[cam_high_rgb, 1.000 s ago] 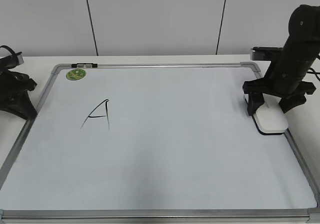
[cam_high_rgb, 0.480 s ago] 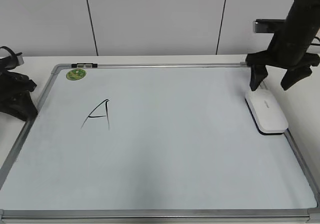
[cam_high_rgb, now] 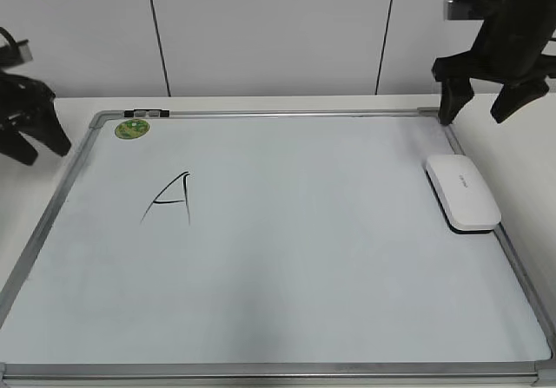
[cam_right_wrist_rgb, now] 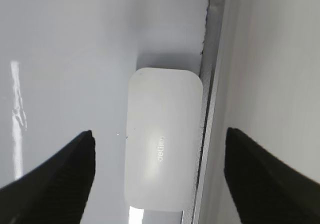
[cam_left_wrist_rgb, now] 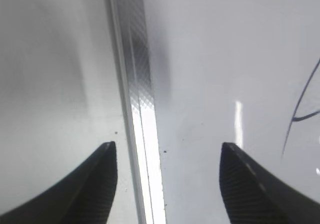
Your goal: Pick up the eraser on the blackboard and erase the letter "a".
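We see the right gripper (cam_high_rgb: 482, 103) spread open, empty, at the upper right above the eraser (cam_high_rgb: 462, 192) lying against the blackboard's (cam_high_rgb: 261, 372) right frame; the left gripper (cam_left_wrist_rgb: 165, 184) gapes too; we should descend squarely and pinch its long sides.

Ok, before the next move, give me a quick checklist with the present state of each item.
1. Right gripper jaws open and empty: ok.
2. Eraser lying flat on the blackboard by its right frame edge: ok.
3. Eraser held in the jaws: not ok, the right gripper hangs above it.
4. Lowercase letter "a" on the board: not ok, only an angular capital A shows.
5. Left gripper off the writing, jaws open over the left frame edge: ok.
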`<state>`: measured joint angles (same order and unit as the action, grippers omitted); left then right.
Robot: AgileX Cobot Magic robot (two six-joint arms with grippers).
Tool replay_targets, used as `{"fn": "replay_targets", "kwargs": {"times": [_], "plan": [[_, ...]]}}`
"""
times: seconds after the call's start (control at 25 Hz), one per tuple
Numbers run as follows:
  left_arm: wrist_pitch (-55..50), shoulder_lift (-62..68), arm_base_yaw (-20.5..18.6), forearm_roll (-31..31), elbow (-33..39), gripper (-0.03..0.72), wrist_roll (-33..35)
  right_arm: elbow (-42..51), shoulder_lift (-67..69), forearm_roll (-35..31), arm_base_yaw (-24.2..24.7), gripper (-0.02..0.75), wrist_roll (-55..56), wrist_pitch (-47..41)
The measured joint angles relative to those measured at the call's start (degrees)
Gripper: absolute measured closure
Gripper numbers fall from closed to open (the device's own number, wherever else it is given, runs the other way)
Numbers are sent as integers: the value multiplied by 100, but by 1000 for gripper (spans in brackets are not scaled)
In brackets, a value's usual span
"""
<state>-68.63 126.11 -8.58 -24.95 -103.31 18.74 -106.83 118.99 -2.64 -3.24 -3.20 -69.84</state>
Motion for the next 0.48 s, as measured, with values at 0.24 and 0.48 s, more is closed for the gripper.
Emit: {"fn": "replay_targets", "kwargs": {"times": [0.24,0.48], "plan": [[-105,-872,10,185,-79,214,-341,-23,-852,-34,0,144,0,-52],[-158,-1893,180,673,-79,214,-647,-23,-1876,-183,0,145,0,-145]]}}
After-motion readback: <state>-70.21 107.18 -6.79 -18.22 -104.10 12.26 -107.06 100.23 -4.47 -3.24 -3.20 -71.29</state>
